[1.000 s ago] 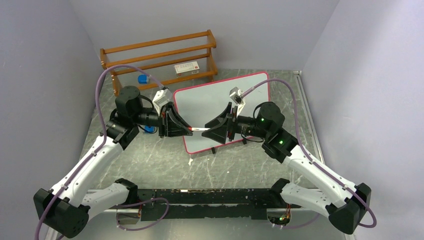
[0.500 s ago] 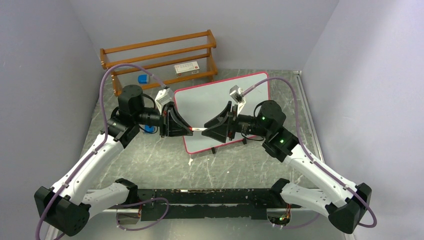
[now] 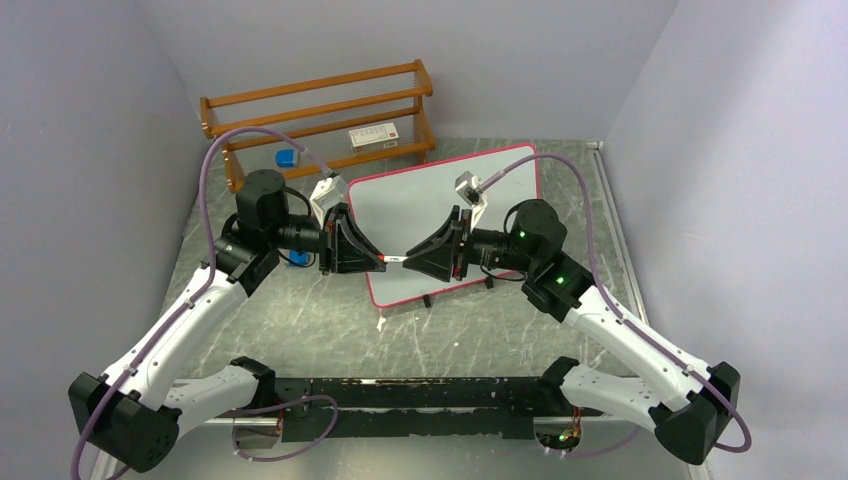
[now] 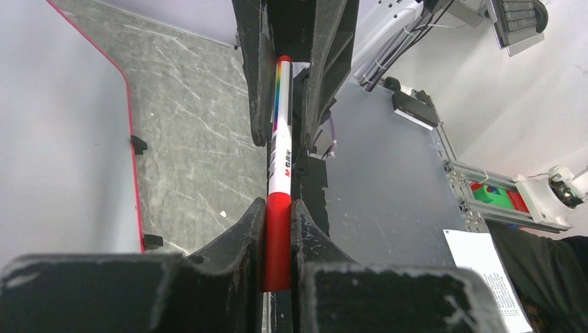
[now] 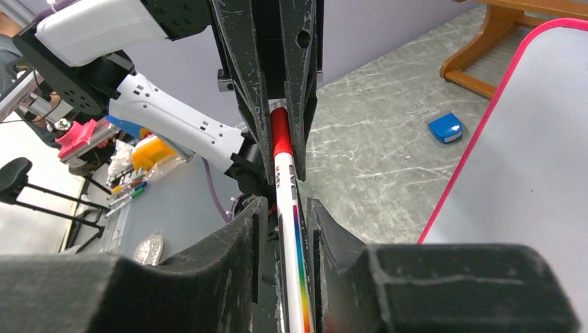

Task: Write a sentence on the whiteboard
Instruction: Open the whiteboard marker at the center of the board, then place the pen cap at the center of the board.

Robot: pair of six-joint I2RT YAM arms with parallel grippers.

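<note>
The whiteboard (image 3: 420, 200) lies slanted on the table, its pink-red rim visible, and no sentence shows on its bare white face. Above its near left part the two grippers meet tip to tip. A white marker (image 3: 394, 259) with a red cap spans the gap between them. My left gripper (image 3: 380, 257) is shut on the red cap (image 4: 277, 236). My right gripper (image 3: 407, 262) straddles the rainbow-striped barrel (image 5: 295, 236); one pad lies against it and a narrow gap remains at the other, so it is still open. The board's edge (image 5: 541, 139) passes to the right.
A wooden rack (image 3: 320, 115) stands at the back with a white box (image 3: 373, 136) and a small blue item (image 3: 287, 158) on it. A blue eraser (image 5: 445, 127) lies on the table by the left arm. Grey walls close in on both sides.
The right gripper's jaws have narrowed around the marker barrel. The left gripper keeps its hold.
</note>
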